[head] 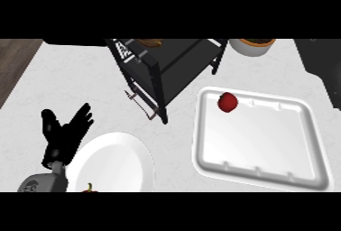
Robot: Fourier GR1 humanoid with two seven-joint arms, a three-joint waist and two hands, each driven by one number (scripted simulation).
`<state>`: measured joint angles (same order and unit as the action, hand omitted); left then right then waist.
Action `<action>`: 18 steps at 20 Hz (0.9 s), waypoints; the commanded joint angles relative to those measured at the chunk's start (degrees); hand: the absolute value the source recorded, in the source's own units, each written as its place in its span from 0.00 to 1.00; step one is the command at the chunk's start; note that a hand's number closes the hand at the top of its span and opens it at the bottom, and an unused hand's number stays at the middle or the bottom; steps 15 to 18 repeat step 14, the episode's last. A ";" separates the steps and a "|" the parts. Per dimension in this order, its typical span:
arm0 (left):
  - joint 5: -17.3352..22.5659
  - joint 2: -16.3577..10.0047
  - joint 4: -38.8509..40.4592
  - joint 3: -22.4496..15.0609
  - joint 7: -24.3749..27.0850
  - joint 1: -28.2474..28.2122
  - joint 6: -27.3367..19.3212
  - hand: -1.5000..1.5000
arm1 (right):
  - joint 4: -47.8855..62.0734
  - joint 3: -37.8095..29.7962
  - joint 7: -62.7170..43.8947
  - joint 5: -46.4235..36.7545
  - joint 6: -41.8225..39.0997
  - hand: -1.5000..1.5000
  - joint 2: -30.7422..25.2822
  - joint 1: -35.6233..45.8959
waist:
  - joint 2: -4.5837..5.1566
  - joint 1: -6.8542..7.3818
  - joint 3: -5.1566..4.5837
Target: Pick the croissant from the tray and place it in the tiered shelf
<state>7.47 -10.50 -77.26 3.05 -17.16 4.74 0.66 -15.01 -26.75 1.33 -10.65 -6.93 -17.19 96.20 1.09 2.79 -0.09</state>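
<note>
The black tiered shelf [174,63] stands at the top middle. A brown croissant [150,43] lies on its upper tier at the picture's top, only partly in view. The white tray [266,144] lies at the right and holds a small red fruit [228,102] near its far left corner. My left hand [63,133] rests at the lower left with its fingers straight and spread, holding nothing, well apart from the shelf and the tray. My right hand does not show.
A white plate [113,162] lies at the lower left beside my left hand, with a small red item [89,188] at its near edge. A white bowl with orange contents [253,45] stands at the top right. A dark object [323,67] fills the right edge.
</note>
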 commanded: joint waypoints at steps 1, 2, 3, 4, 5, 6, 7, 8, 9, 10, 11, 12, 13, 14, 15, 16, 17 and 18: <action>0.21 -0.11 -1.05 -0.04 -0.39 -0.15 0.34 0.50 | 0.95 -1.57 -0.76 0.27 5.67 0.00 -3.32 -0.58 | 0.26 0.71 0.01; -0.18 0.50 -0.30 -0.79 0.45 0.03 0.60 0.50 | 1.72 -3.19 -0.75 1.55 3.68 0.00 -6.65 -2.16 | 0.72 0.89 0.02; -0.11 0.24 0.97 0.11 0.76 0.78 0.20 0.50 | 1.99 -3.79 -2.47 2.26 3.92 0.00 -6.68 -1.37 | 0.35 0.26 0.02; -1.14 0.81 0.79 -0.75 1.91 -0.65 -0.21 0.50 | 1.94 -4.42 -0.12 2.66 3.69 0.00 -7.98 -4.07 | 0.48 0.39 0.05; -0.64 0.42 -0.34 -1.00 -0.15 -0.40 0.32 0.50 | 2.74 -4.99 -1.52 3.09 2.33 0.00 -9.90 -3.39 | 0.70 1.11 0.07; -1.47 2.11 0.63 -1.94 0.14 1.57 -0.94 0.50 | 3.10 -5.55 -2.84 3.70 2.63 0.00 -9.78 -2.45 | 0.63 0.68 0.05; -0.95 1.53 0.32 -0.96 0.13 0.44 -0.98 0.50 | 3.66 -5.93 -3.74 4.08 0.23 0.00 -11.90 -2.76 | 0.70 1.11 0.07; -0.77 1.55 -0.82 -1.88 -0.94 1.34 -0.11 0.50 | 3.82 -6.06 -1.99 4.05 -1.01 0.00 -13.08 -4.56 | 1.05 1.58 0.11; -0.31 -0.83 -0.34 0.08 1.00 0.32 1.10 0.50 | 3.85 -5.97 -2.73 3.98 -2.88 0.00 -14.99 -4.39 | 0.97 1.71 0.09; -0.20 0.49 -0.21 -0.76 0.06 0.94 0.73 0.50 | 4.02 -6.61 -1.71 4.63 -5.53 0.00 -16.68 -5.93 | 1.16 1.57 0.14; -1.93 1.37 -1.91 -2.17 -2.01 2.14 -1.46 0.50 | 4.30 -6.08 -1.42 4.13 -5.74 0.00 -15.98 -5.90 | 1.18 1.98 0.18; -0.84 1.15 0.42 -1.15 1.10 0.67 0.25 0.50 | 4.13 -6.09 -0.38 4.29 -9.12 0.00 -17.51 -6.96 | 1.25 1.78 0.13; -1.84 0.48 1.76 -0.85 1.57 1.07 -0.25 0.50 | 4.19 -6.45 -1.66 4.59 -10.52 0.00 -19.61 -6.17 | 1.33 1.60 0.12; -1.13 1.50 -0.13 -1.48 0.58 1.34 -0.23 0.50 | 4.27 -6.60 0.03 4.67 -9.80 0.00 -18.61 -7.18 | 1.30 2.20 0.15; -1.13 1.50 -0.13 -1.48 0.58 1.34 -0.23 0.50 | 4.27 -6.60 0.03 4.67 -9.80 0.00 -18.61 -7.18 | 1.30 2.20 0.15; -1.13 1.50 -0.13 -1.48 0.58 1.34 -0.23 0.50 | 4.27 -6.60 0.03 4.67 -9.80 0.00 -18.61 -7.18 | 1.30 2.20 0.15; -1.13 1.50 -0.13 -1.48 0.58 1.34 -0.23 0.50 | 4.27 -6.60 0.03 4.67 -9.80 0.00 -18.61 -7.18 | 1.30 2.20 0.15; -1.13 1.50 -0.13 -1.48 0.58 1.34 -0.23 0.50 | 4.27 -6.60 0.03 4.67 -9.80 0.00 -18.61 -7.18 | 1.30 2.20 0.15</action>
